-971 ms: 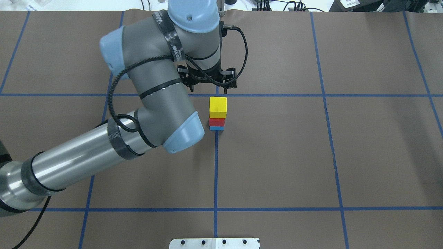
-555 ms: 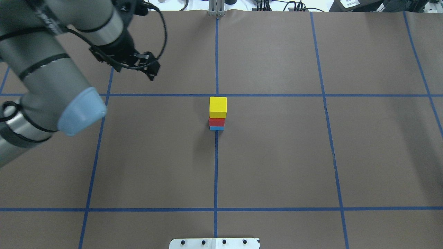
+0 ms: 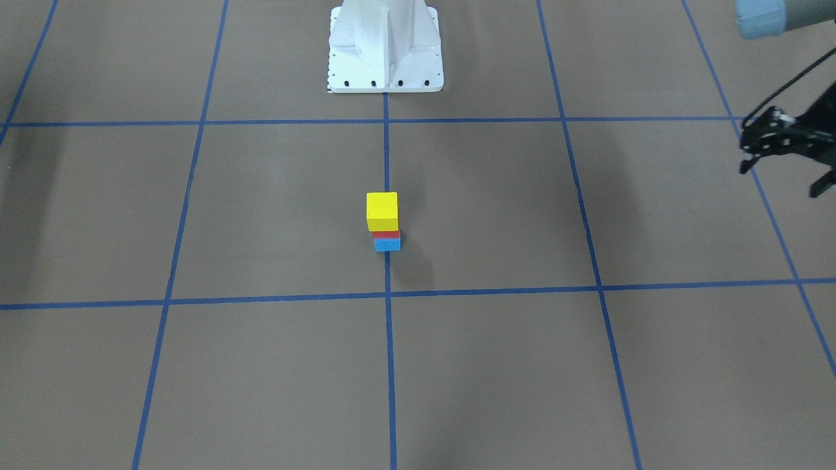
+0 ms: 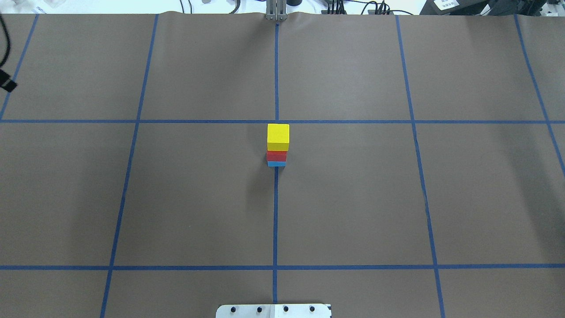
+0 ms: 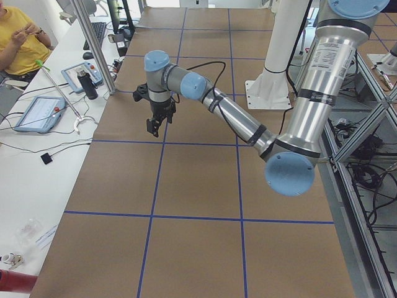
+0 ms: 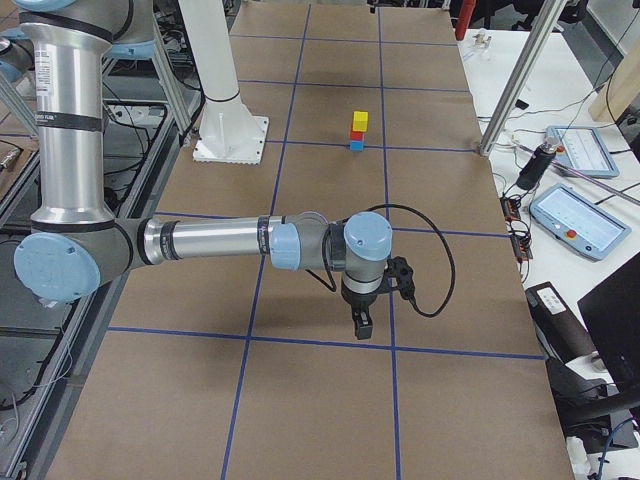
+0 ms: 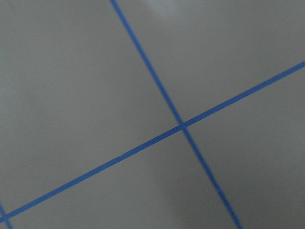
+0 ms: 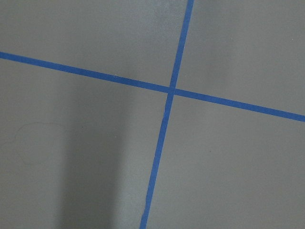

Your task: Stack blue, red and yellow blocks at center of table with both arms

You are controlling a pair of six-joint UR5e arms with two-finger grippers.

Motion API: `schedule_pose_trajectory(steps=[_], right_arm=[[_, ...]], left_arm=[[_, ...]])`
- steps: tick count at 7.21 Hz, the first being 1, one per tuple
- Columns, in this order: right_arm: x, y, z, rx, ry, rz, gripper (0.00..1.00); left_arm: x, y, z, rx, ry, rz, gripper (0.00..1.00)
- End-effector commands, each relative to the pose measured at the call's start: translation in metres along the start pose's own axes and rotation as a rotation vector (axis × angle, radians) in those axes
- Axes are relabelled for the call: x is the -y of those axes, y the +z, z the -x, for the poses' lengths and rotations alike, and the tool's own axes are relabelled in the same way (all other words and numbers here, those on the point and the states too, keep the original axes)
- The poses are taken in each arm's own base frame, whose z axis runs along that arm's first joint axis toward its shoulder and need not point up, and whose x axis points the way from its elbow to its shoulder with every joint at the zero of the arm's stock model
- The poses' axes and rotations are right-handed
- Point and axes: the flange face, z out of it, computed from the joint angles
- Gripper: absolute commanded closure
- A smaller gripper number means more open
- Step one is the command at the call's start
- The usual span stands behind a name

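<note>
At the table's center stands a stack: the yellow block [image 4: 278, 137] on the red block [image 4: 276, 156] on the blue block [image 4: 276, 164]. It also shows in the front view, with the yellow block [image 3: 382, 210] on top, and far off in the exterior right view [image 6: 357, 133]. My left gripper [image 3: 782, 177] is open and empty, far off at the table's left side, and shows in the exterior left view [image 5: 152, 128]. My right gripper [image 6: 360, 325] hangs over the table's right end; I cannot tell whether it is open or shut. Both wrist views show only brown table and blue tape.
The white robot pedestal [image 3: 385, 46] stands at the table's robot side. Blue tape lines [image 4: 276, 221] divide the brown cover. A side bench with tablets [image 6: 575, 215] runs along the far edge, and a person in yellow [image 5: 18, 37] sits there.
My left arm has swung away from just behind the stack to the left, almost out of the overhead view. The stack has not moved.
</note>
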Motion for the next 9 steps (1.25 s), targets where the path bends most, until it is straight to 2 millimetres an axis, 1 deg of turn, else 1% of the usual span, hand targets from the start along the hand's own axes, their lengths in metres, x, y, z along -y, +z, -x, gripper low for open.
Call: schedule_pose_trajectory(steps=[1, 2, 3, 4, 5, 6, 8, 9], right_arm=[[-0.001, 0.001, -0.001, 0.001, 0.002, 0.004, 0.0], [-0.001, 0.001, -0.001, 0.0, 0.001, 0.003, 0.0], [-0.001, 0.001, -0.001, 0.0, 0.001, 0.002, 0.0], [-0.003, 0.002, -0.001, -0.001, 0.0, 0.004, 0.0], [-0.003, 0.002, -0.002, -0.001, 0.001, 0.005, 0.0], [-0.001, 0.001, -0.001, -0.001, -0.001, 0.003, 0.0], [-0.002, 0.002, -0.001, -0.001, 0.0, 0.004, 0.0], [-0.001, 0.001, -0.001, -0.001, -0.002, 0.003, 0.0]], left_arm=[[-0.119, 0.027, 0.095, 0.006, -0.073, 0.06, 0.0], [-0.164, 0.063, 0.12, 0.006, -0.105, 0.071, 0.0], [-0.195, 0.088, 0.161, 0.016, -0.138, 0.042, 0.0], [-0.211, 0.107, 0.171, -0.042, -0.152, 0.01, 0.0], [-0.213, 0.096, 0.176, -0.068, -0.259, -0.024, 0.0], [-0.213, 0.091, 0.174, -0.07, -0.358, -0.035, 0.0], [-0.213, 0.088, 0.173, -0.068, -0.363, -0.034, 0.0], [-0.21, 0.085, 0.172, -0.064, -0.359, -0.036, 0.0]])
